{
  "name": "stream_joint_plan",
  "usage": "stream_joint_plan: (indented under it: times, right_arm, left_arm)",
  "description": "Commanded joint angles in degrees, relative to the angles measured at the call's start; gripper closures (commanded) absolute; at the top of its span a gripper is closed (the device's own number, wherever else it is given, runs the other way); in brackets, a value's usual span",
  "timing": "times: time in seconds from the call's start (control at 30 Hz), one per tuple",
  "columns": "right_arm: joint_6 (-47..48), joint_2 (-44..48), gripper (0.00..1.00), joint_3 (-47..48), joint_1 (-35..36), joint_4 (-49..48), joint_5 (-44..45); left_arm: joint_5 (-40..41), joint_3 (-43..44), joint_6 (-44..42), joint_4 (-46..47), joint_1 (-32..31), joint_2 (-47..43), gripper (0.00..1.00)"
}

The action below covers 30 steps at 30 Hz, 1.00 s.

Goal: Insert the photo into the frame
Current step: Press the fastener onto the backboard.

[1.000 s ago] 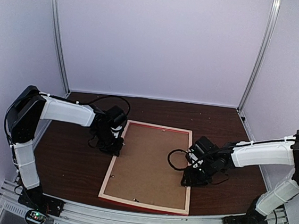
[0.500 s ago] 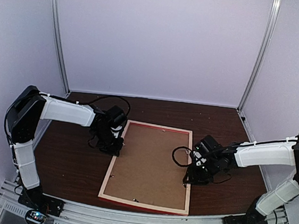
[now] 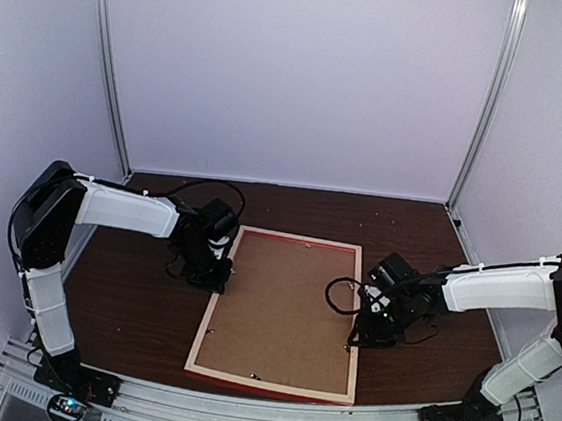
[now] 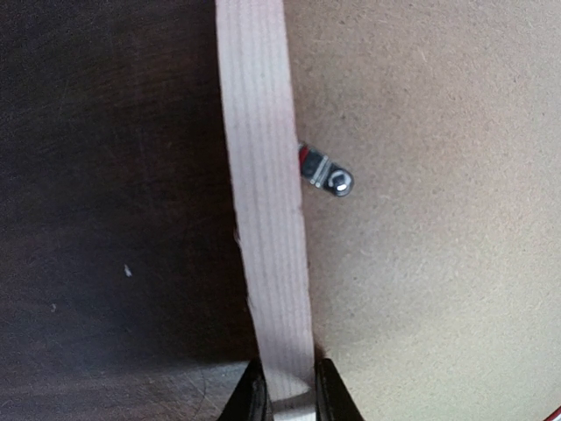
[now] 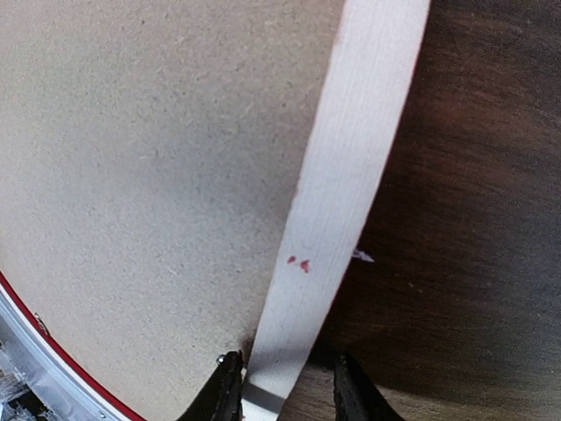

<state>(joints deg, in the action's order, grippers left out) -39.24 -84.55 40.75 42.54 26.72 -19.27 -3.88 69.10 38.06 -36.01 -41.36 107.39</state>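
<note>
The frame [image 3: 211, 322] lies back side up on the table, pale wood rails showing and red on its outer edge. A plain brown backing board [image 3: 281, 306] fills it. The photo is hidden. My left gripper [image 3: 216, 282] is shut on the frame's left rail [image 4: 263, 175], with both fingers pressed against the wood at the left gripper's tips [image 4: 287, 396]. My right gripper [image 3: 356, 341] straddles the right rail [image 5: 351, 158]. Its jaws stand open at the right gripper's tips [image 5: 282, 388], the inner finger close to the rail and a gap left on the outer side.
A small metal turn clip [image 4: 326, 175] sticks out from the left rail over the backing board [image 4: 438, 263]. The dark wood table [image 3: 131, 295] lies on both sides of the frame. White walls and metal posts enclose the back and sides.
The right gripper's jaws have narrowed around the right rail, and its wrist has shifted slightly to the right. The left arm and the frame have not moved.
</note>
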Motion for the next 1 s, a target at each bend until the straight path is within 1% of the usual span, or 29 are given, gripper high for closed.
stream_joint_plan:
  times: [0.0,0.4,0.7,0.97]
  right_arm:
    - [4.9,-1.89,0.65,1.67,-0.39,9.61,2.82]
    - [7.45,-5.72,0.62,3.19,-0.1,10.12,-0.54]
    - [7.75,-5.34,0.56,2.89,-0.13,9.93,-3.46]
    - [6.94,-3.77,0.55,2.82,-0.3,11.13,-2.5]
  left_arm:
    - [0.08,-0.11,-1.77,-0.03,-0.41,0.76,0.83]
    - [0.19,-0.02,-1.77,-0.2,-0.46,0.8,0.83]
    - [0.12,-0.02,-1.82,-0.28,-0.47,0.72,0.83]
    - [0.08,-0.11,-1.72,-0.29,-0.47,0.66,0.83]
